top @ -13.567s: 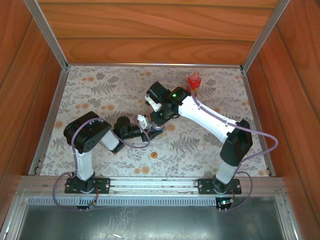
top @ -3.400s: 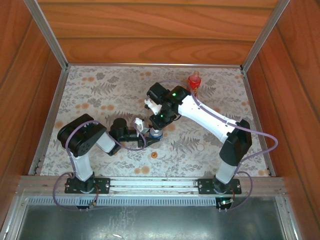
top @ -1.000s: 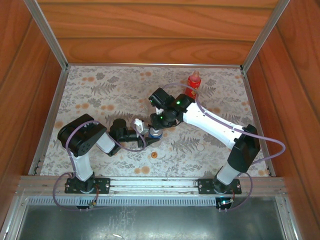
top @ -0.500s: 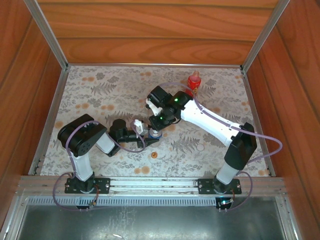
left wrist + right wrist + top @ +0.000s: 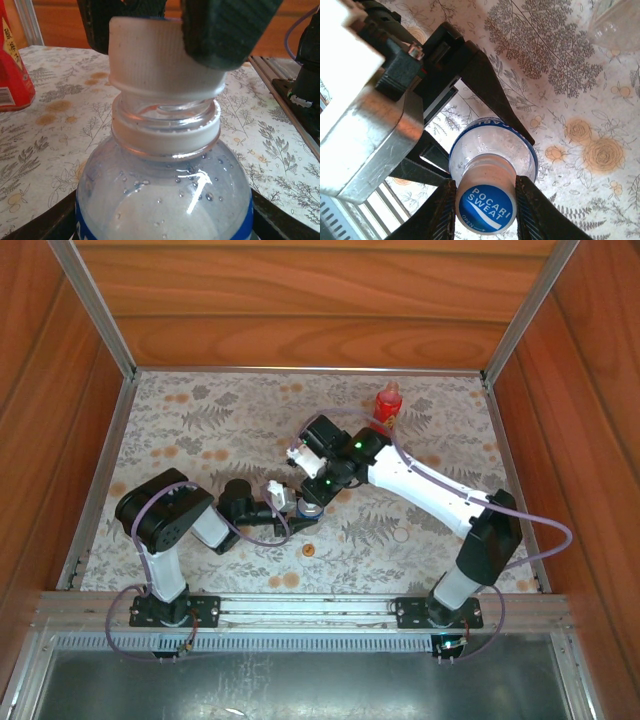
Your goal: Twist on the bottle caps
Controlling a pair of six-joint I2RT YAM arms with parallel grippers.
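Note:
A short clear bottle with a blue label (image 5: 492,145) stands upright at the table's middle (image 5: 310,510). My left gripper (image 5: 162,220) is shut round its body, its black fingers (image 5: 490,100) on either side. A cap with white sides and a blue top (image 5: 485,210) sits on the bottle's neck (image 5: 160,60), with bare thread showing below it. My right gripper (image 5: 485,207) comes from above and is shut on that cap. The taller red bottle (image 5: 388,405) stands at the back. An orange cap (image 5: 308,550) and a white cap (image 5: 401,535) lie on the table.
The floral tablecloth (image 5: 200,420) is walled in by wood panels and metal rails (image 5: 100,470). A clear plastic thing (image 5: 617,22) shows at the right wrist view's top right corner. The red bottle (image 5: 12,70) stands just behind the held bottle, to the right.
My right wrist has turned about the cap and its elbow has swung a little. The left arm and bottle have moved a little to the front.

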